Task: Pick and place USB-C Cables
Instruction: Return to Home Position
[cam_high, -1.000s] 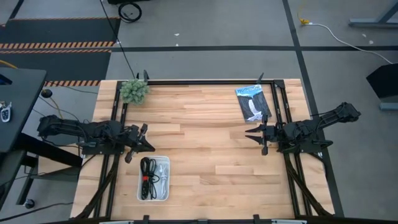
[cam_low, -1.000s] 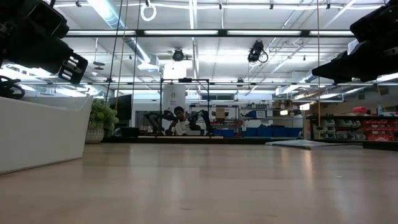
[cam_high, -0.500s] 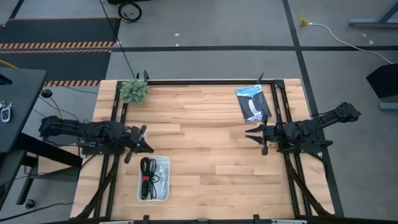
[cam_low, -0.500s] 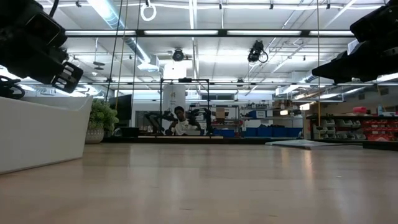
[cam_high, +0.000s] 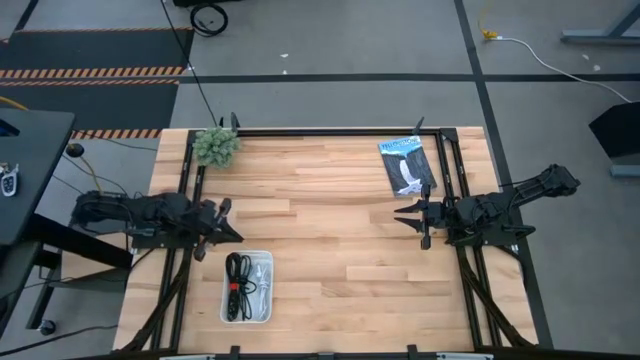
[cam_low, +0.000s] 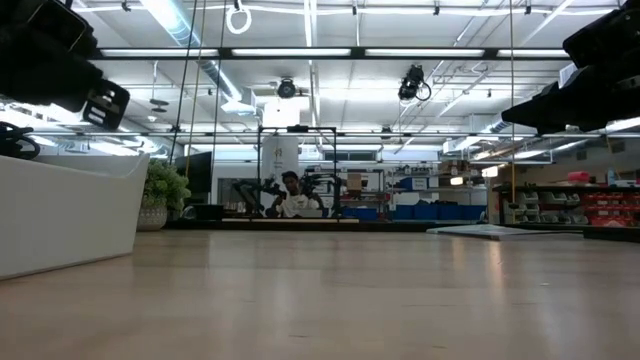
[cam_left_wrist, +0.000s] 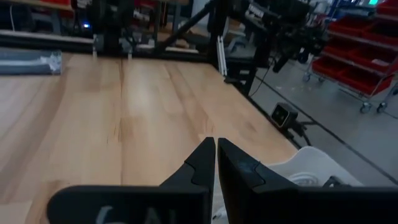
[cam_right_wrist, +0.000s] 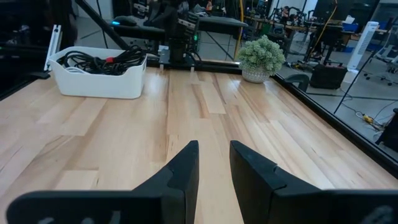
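Note:
The USB-C cables (cam_high: 241, 282) lie coiled in a white tray (cam_high: 266, 300) near the table's near-left part. Black loops and a pale one show, and in the right wrist view black coils (cam_right_wrist: 98, 60) rise above the tray's rim. My left gripper (cam_high: 236, 236) hovers just beyond the tray's far-left corner with its fingers shut and holds nothing. In its wrist view (cam_left_wrist: 216, 147) the tray's rim (cam_left_wrist: 309, 163) shows beside the fingers. My right gripper (cam_high: 398, 215) waits open above the right part of the table, empty (cam_right_wrist: 214, 152).
A flat black-and-blue packet (cam_high: 405, 165) lies at the far right. A fuzzy green tuft (cam_high: 216, 146) stands at the far-left corner. Black frame rails (cam_high: 330, 131) run along the far edge and both sides. Bare wood (cam_high: 330, 230) lies between the two grippers.
My left arm has drawn back a little toward the table's left edge, away from the tray. The cables and the tray have stayed where they were.

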